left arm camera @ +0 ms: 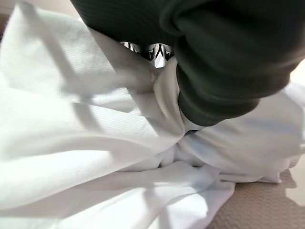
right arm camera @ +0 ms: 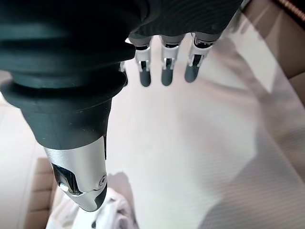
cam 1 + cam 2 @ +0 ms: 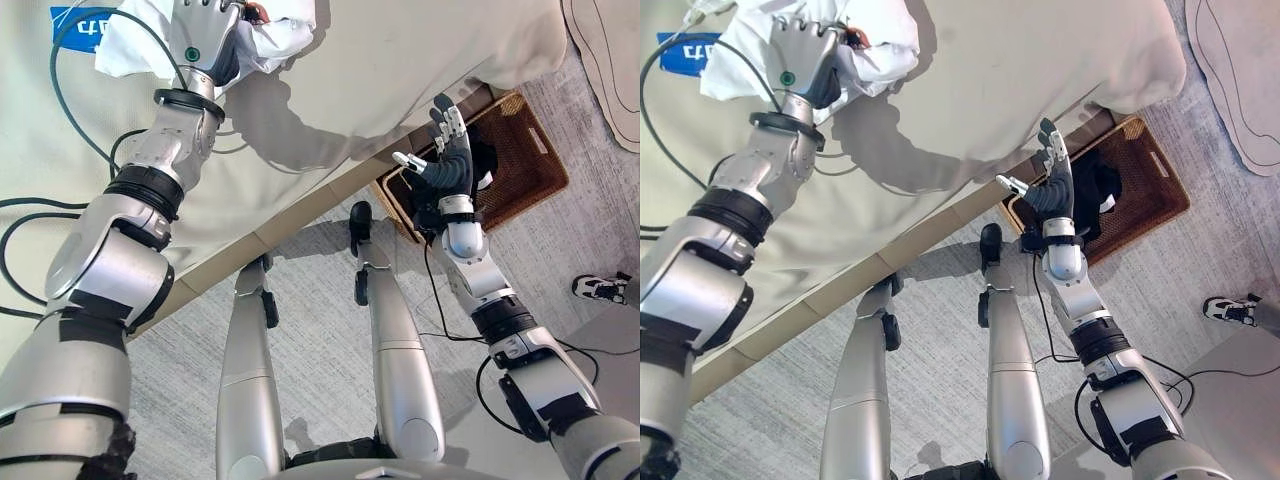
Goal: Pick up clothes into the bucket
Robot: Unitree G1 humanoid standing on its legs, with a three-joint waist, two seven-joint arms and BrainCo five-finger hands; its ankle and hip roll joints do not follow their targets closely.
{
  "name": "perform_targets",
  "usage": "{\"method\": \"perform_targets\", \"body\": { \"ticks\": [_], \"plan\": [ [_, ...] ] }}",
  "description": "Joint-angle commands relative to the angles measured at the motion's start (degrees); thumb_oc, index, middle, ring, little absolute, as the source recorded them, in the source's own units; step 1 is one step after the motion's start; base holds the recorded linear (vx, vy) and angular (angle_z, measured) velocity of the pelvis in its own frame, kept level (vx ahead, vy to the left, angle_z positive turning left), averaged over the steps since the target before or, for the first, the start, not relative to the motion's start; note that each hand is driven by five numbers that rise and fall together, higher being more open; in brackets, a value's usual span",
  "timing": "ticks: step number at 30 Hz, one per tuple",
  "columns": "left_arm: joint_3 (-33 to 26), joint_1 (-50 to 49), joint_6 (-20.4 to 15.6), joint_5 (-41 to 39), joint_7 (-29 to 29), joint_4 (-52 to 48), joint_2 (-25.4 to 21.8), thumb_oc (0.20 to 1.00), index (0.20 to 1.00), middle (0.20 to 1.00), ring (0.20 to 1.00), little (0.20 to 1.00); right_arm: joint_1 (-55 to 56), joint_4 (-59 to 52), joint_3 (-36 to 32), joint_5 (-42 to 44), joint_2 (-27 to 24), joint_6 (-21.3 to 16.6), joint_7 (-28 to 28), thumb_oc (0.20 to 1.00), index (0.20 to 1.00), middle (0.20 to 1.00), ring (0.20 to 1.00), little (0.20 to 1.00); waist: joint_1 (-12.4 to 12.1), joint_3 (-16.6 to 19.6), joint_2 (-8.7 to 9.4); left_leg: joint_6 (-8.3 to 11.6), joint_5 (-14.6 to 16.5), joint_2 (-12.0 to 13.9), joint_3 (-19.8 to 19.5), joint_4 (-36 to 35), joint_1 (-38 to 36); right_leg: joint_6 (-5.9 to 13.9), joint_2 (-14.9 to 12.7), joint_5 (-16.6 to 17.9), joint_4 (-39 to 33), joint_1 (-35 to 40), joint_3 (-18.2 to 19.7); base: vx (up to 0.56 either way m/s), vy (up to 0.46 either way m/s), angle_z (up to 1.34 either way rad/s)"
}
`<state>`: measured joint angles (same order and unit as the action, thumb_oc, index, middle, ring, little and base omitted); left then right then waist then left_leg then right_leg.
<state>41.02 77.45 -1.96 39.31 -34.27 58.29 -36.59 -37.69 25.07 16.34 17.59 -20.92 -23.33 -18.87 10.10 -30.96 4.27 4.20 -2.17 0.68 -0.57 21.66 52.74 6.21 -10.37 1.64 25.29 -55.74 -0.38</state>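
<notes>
The fingers (image 1: 157,51) of the left hand (image 3: 205,40) are curled into the white cloth (image 1: 95,143) bunched on the bed (image 3: 400,70). The right hand (image 3: 450,160) is held open over the brown basket (image 3: 530,160) on the floor, holding nothing.

**A bedroom at home**

A wide bed (image 3: 400,70) spread with a pale beige cover takes up much of the eye views, and a crumpled white garment (image 3: 875,45) lies on it. Beside the bed, on grey carpeted floor (image 3: 320,300), stands a brown woven basket (image 3: 535,160) with dark clothing inside. A pale rug edge (image 3: 610,60) and a person's foot in a sneaker (image 3: 600,288) are near.
</notes>
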Motion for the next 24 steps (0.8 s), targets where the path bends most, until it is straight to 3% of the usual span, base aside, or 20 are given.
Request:
{"method": "perform_targets", "body": {
  "ticks": [1,4,12,18,19,20,24],
  "plan": [
    [-3.2,-5.0,1.1,0.6,1.8,2.9,-3.1,0.2,0.2,0.2,0.2,0.2,2.2,-3.8,-2.1,0.8,-0.4,-3.6,0.5,1.0,1.0,1.0,1.0,1.0,0.3,3.2,-0.3,-1.87,5.1,-0.4,1.9,6.5,2.3,3.26,-2.0,4.7,-4.6,1.6,-1.8,0.0,0.0,0.0],
    [-4.8,-7.8,0.2,0.2,1.9,1.0,-2.6,0.2,0.2,0.2,0.2,0.2,2.6,-3.3,-2.1,0.2,-0.1,-3.4,0.5,1.0,1.0,1.0,1.0,1.0,-0.2,3.4,-0.3,-1.8,4.9,-0.4,2.0,5.7,0.4,3.32,-2.2,4.6,-5.0,3.5,-2.2,0.0,0.004,0.02],
    [-15.3,-23.6,-5.2,-3.3,2.3,-18.6,0.3,0.2,0.2,0.2,0.2,0.2,6.2,-3.7,-5.2,-1.7,-0.3,-1.9,0.0,1.0,1.0,1.0,1.0,1.0,-3.0,4.4,-0.91,-1.83,4.8,-1.4,1.3,1.0,-10.6,3.36,-3.3,4.1,-8.0,14.4,-3.7,0.03,-0.002,0.04],
    [-21.5,-35.9,-12.5,-8.4,5.0,-33.7,3.2,0.2,0.2,0.2,0.2,0.2,7.7,-3.2,-7.3,-4.0,-0.7,-0.7,0.2,1.0,1.0,1.0,1.0,1.0,-5.7,6.4,-1.35,-1.86,4.0,-2.0,0.2,-4.7,-20.7,3.36,-4.2,4.0,-12.2,25.0,-5.6,0.06,-0.013,0.14],
    [-21.6,-36.1,-12.5,-8.4,5.0,-33.8,3.2,0.2,0.2,0.2,0.2,0.2,7.7,-3.2,-7.3,-4.0,-0.7,-0.7,0.2,1.0,1.0,1.0,1.0,1.0,-5.5,6.4,-1.31,-1.91,3.5,-2.1,0.1,-5.1,-20.7,3.34,-4.3,4.4,-12.5,25.0,-5.6,0.12,-0.03,0.14],
    [-22.6,-39.1,-14.8,-10.4,6.4,-37.1,4.2,0.2,0.2,0.2,0.2,0.2,8.1,-2.9,-7.4,-5.4,-0.9,-0.2,0.0,1.0,1.0,1.0,1.0,1.0,-6.3,7.2,-1.39,-1.74,3.6,-2.1,-0.2,-6.4,-23.3,3.43,-4.3,4.0,-13.7,28.1,-6.3,0.03,-0.012,0.12],
    [-23.8,-43.4,-17.4,-13.4,8.7,-41.3,5.0,0.2,0.2,0.2,0.2,0.2,8.8,-2.7,-7.2,-6.8,-1.1,0.4,0.6,1.0,1.0,1.0,1.0,1.0,-7.0,8.7,-1.23,-1.73,2.8,-2.0,-0.8,-9.0,-27.0,3.43,-4.1,4.5,-16.3,32.2,-7.2,0.09,-0.025,0.14]
  ]
}}
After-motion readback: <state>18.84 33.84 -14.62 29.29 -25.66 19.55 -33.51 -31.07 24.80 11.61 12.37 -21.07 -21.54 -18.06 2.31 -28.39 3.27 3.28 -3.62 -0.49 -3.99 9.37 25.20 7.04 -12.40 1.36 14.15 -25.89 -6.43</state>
